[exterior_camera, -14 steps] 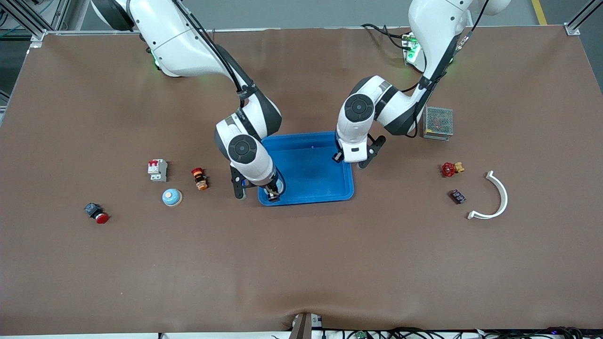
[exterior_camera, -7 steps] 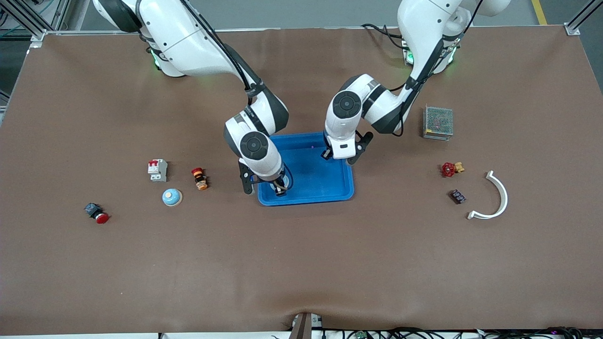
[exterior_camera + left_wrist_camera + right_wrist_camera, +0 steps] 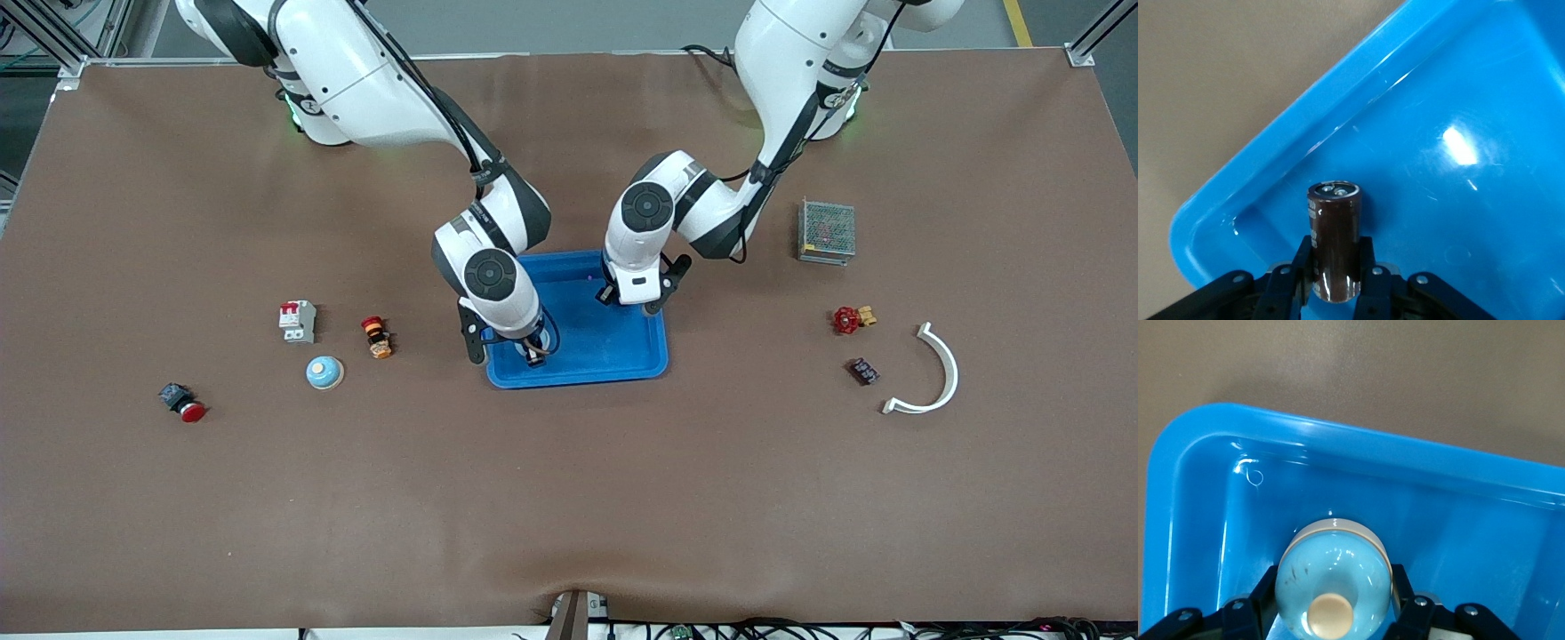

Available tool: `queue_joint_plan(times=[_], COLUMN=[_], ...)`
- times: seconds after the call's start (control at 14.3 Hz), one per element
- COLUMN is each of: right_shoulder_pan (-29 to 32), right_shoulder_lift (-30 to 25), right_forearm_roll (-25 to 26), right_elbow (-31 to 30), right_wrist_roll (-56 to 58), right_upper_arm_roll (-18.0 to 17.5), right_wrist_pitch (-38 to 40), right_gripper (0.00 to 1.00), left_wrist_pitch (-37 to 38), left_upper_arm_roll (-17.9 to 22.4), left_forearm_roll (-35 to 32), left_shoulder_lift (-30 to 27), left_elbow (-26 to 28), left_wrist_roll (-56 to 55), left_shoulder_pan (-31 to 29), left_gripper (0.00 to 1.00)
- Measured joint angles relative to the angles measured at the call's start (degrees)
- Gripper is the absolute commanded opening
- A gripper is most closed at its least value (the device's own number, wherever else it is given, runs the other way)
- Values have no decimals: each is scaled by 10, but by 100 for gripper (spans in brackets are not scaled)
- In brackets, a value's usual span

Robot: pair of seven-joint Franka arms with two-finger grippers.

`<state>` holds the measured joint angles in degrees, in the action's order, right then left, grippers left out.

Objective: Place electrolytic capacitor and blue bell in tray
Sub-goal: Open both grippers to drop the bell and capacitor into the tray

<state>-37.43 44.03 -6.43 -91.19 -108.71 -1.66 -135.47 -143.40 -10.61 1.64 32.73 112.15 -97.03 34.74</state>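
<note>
The bright blue tray (image 3: 622,356) lies mid-table. My left gripper (image 3: 633,300) hangs over the tray's far corner at the left arm's end. In the left wrist view the left gripper (image 3: 1335,250) is shut on a dark brown electrolytic capacitor (image 3: 1333,233), above the tray's floor (image 3: 1458,100). My right gripper (image 3: 533,354) is low over the tray's near corner at the right arm's end. In the right wrist view the right gripper (image 3: 1335,587) is shut on a light blue bell (image 3: 1333,567) with a cream knob, inside the tray's rim (image 3: 1338,447).
Toward the right arm's end lie a second light blue bell (image 3: 324,372), a circuit breaker (image 3: 298,321), a red-and-orange switch (image 3: 377,337) and a red pushbutton (image 3: 183,403). Toward the left arm's end are a mesh box (image 3: 827,231), a red valve (image 3: 851,318), a dark module (image 3: 863,371) and a white curved piece (image 3: 933,373).
The right gripper has shifted with its bell from the tray's corner rim to over the tray floor. The left gripper has moved with the capacitor farther over the tray, toward the right arm's end.
</note>
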Motion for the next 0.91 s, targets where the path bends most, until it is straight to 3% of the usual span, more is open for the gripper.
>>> queue_joint_plan(times=[0.14,0.28,0.56,0.77,0.91], right_shoulder_pan=[0,0,8,29,46], right_shoulder_lift=[0,0,-6,-16,-22], right_forearm_roll=[3,9,9,12,42], right_elbow=[1,14,86,108,109], right_wrist_roll=[0,2,43,171,264], right_upper_arm_roll=[0,2,8,13,25], right_wrist_pitch=[1,26,150,191,213], right_gripper=[100,100,100,100,100], left_wrist_pitch=[-3,-3,7,53,90], left_upper_arm_roll=[0,0,0,4,6], left_forearm_roll=[0,0,0,0,0], left_shoulder_lift=[4,4,-4,-34,-66], left_elbow=[-1,-4,-16,-26,-29], left_wrist_roll=[0,0,0,9,41], left_shoulder_pan=[0,0,-4,-15,-40], left_gripper=[100,100,100,100,100])
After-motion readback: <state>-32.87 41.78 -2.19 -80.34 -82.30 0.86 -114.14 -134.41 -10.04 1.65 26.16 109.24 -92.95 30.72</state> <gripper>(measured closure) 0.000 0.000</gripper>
